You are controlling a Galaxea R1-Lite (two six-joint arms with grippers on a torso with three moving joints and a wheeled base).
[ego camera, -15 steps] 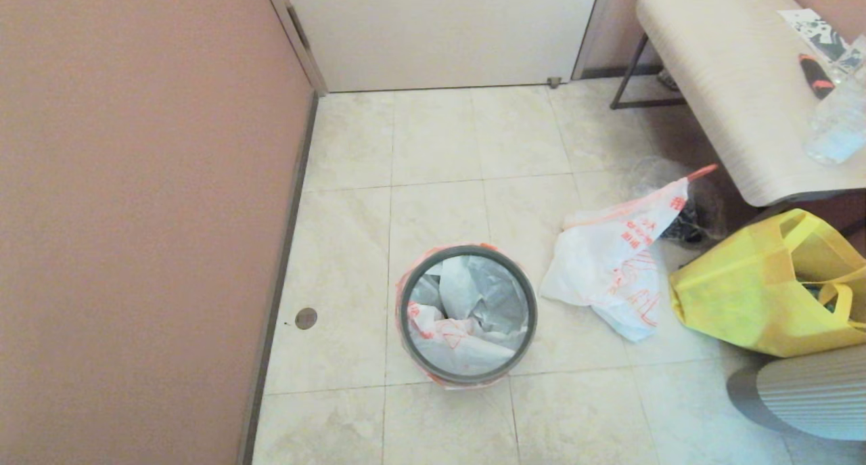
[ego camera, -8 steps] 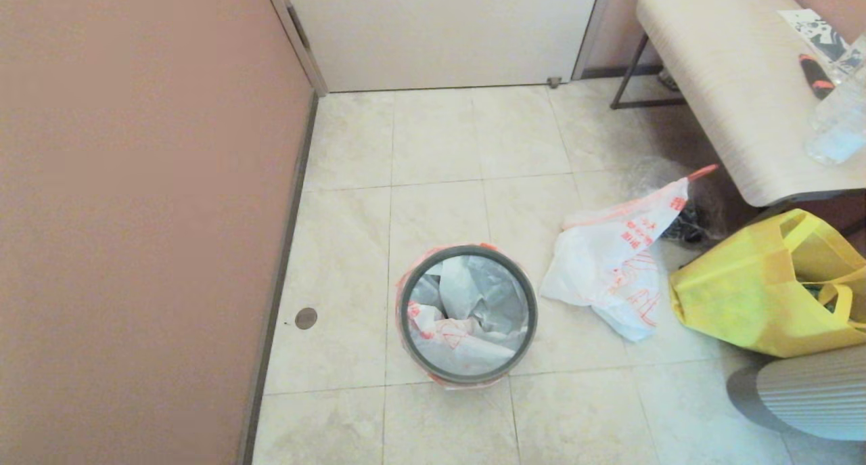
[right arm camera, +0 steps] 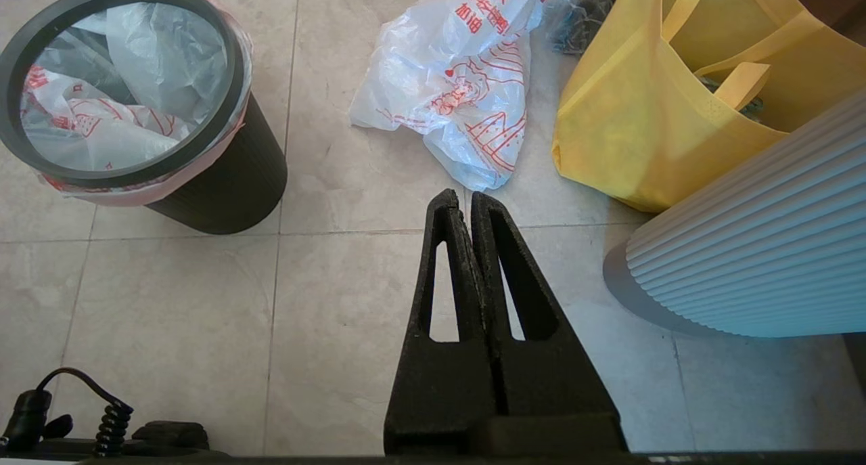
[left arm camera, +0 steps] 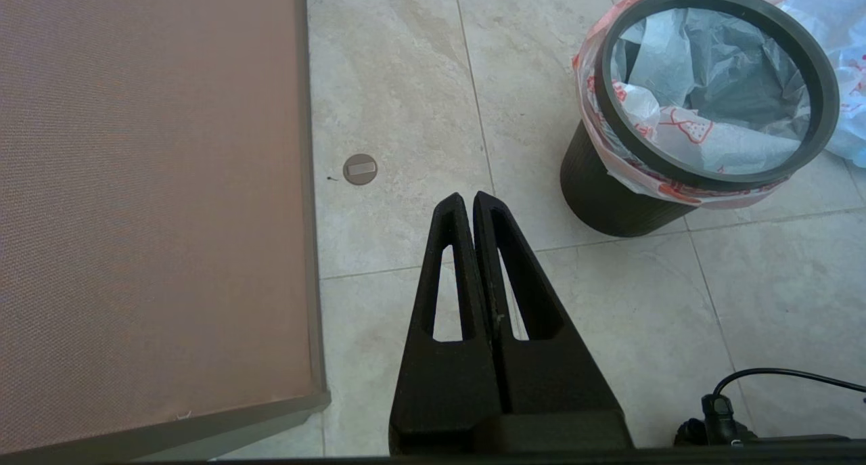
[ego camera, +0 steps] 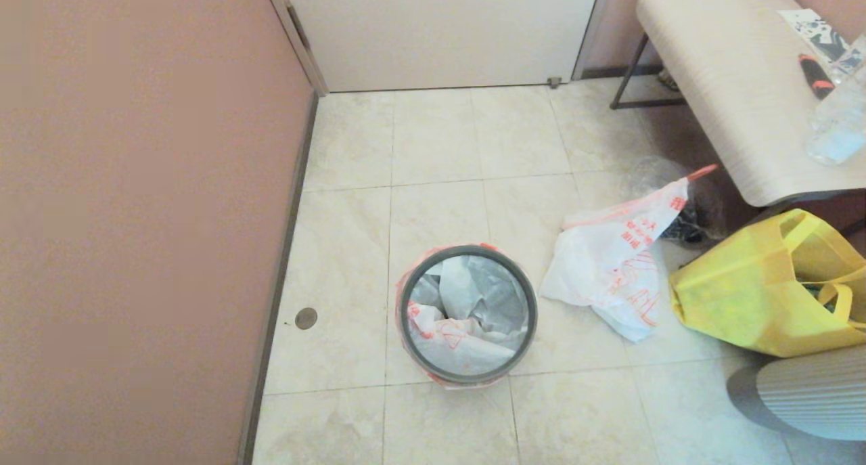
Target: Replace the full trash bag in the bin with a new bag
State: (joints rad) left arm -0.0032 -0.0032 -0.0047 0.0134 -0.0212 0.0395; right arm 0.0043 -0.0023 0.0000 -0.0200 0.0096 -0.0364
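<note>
Trash bag (ego camera: 609,265) with red print is lying on the floor tiles (ego camera: 433,153), just beside the black bin (ego camera: 467,316). Left gripper (left arm camera: 469,197) and right gripper (right arm camera: 461,195) are hanging above the floor, fingers pressed together, holding nothing.

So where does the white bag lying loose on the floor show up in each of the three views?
Head view: the white bag lies on the tiles right of centre, between the bin and the yellow tote.
Left wrist view: only a sliver at the right edge, behind the bin.
Right wrist view: upper middle.
Shared landmark: the bin's grey hoop rim, in all three.
</note>
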